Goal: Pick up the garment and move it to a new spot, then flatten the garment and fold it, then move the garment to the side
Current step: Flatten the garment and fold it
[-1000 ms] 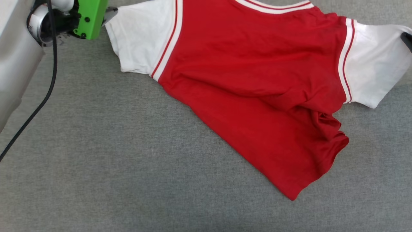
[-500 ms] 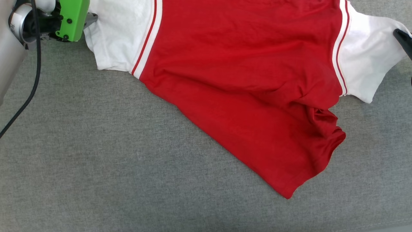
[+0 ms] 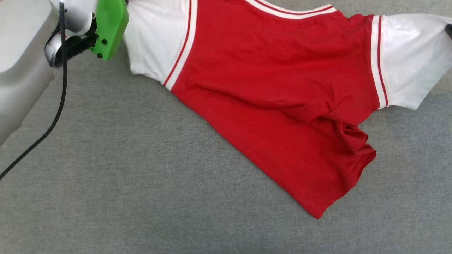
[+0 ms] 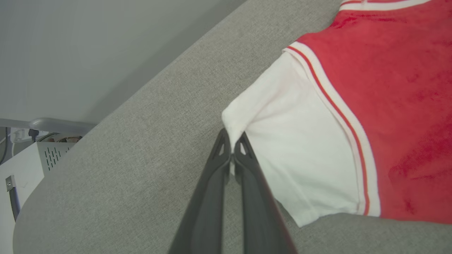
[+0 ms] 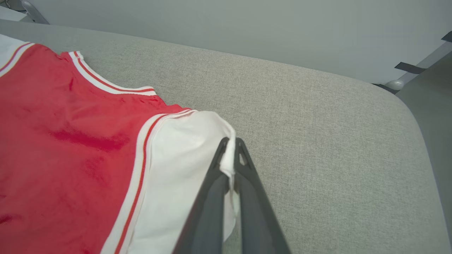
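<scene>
**Gripping both white sleeves of the garment on the grey pad**

You are looking down on a grey woven surface (image 3: 141, 197) that is running under everything in the head view. The garment (image 3: 275, 91) is lying on it toward the far side. Its red body is spreading on a slant, with one hem corner (image 3: 317, 211) pointing toward the near right. The fabric is bunching into folds (image 3: 356, 141) along the right edge of the body.

Your left arm's pale forearm (image 3: 21, 70) is coming in at the upper left. A green housing (image 3: 109, 26) on it is sitting just beside the left sleeve (image 3: 152, 38), and a black cable (image 3: 53, 116) is trailing down from it over the pad. The right sleeve (image 3: 409, 60) is stretching out toward the right edge of the head view. The striped collar trim (image 3: 289, 8) is curving along the top edge.

In the left wrist view, the left gripper (image 4: 231, 139) is pinching the outer corner of the white sleeve, fingers pressed together on the cloth. In the right wrist view, the right gripper (image 5: 231, 143) is clamping the edge of the other sleeve, with white fabric showing between its two closed fingers.
</scene>
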{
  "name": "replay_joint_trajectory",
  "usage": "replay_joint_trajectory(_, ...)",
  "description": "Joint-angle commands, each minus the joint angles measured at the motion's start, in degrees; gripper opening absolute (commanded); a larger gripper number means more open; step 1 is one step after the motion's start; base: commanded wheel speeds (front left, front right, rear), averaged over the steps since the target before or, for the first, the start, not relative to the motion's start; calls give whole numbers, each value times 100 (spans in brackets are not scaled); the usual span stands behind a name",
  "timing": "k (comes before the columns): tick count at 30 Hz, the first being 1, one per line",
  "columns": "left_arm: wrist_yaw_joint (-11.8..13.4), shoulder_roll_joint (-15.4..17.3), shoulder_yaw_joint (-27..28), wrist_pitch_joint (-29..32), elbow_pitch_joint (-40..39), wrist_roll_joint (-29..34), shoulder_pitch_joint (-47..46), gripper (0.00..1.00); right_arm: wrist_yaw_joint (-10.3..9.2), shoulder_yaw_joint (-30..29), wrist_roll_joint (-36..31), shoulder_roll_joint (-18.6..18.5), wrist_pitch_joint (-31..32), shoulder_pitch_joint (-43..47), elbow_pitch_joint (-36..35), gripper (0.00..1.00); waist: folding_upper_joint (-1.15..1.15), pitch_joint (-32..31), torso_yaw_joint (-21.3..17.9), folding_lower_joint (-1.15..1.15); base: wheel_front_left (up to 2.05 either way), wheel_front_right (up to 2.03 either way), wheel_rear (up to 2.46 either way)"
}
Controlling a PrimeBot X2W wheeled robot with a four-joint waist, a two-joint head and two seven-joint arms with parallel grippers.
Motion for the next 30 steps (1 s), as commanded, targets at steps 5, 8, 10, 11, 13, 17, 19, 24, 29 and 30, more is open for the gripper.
replay_joint_trajectory(5,-16,221,-25,-1041,-281,180,-57,0,-4,-108,-45,-118,-200,7,-4,0,0,-818,401,0,0,0,0)
replay_joint_trajectory(8,-16,294,-2,-1553,-395,232,-61,0,-4,-181,-124,-212,-373,-8,-54,0,0,-1037,512,0,0,0,0)
replay_joint_trajectory(10,-16,313,28,-1771,-437,242,-63,0,-4,-214,-195,-272,-461,-36,-74,0,0,-1145,566,0,0,0,0)
replay_joint_trajectory(11,-16,320,52,-1885,-458,234,-65,0,-4,-245,-232,-296,-526,-71,-89,0,0,-1213,595,0,0,0,0)
replay_joint_trajectory(13,-15,344,122,-2108,-468,268,-108,0,-4,-284,-329,-333,-629,-167,-118,0,0,-1342,631,0,0,0,0)
replay_joint_trajectory(17,21,331,257,-2390,-496,288,-212,0,-4,-248,-505,-340,-757,-452,-127,0,0,-1580,677,0,0,0,0)
replay_joint_trajectory(19,72,315,291,-2473,-513,351,-292,0,-4,-214,-587,-328,-800,-640,-98,0,0,-1683,691,0,0,0,0)
replay_joint_trajectory(24,106,233,307,-2531,-507,478,-476,0,-4,-69,-752,-259,-880,-1161,53,0,0,-1802,701,0,0,0,0)
replay_joint_trajectory(29,158,12,414,-2601,-325,501,-767,0,-4,155,-822,-137,-863,-1854,449,0,0,-1660,716,0,0,0,0)
replay_joint_trajectory(30,167,-41,447,-2605,-231,502,-860,0,-4,262,-868,-115,-845,-2043,547,0,0,-1592,711,0,0,0,0)
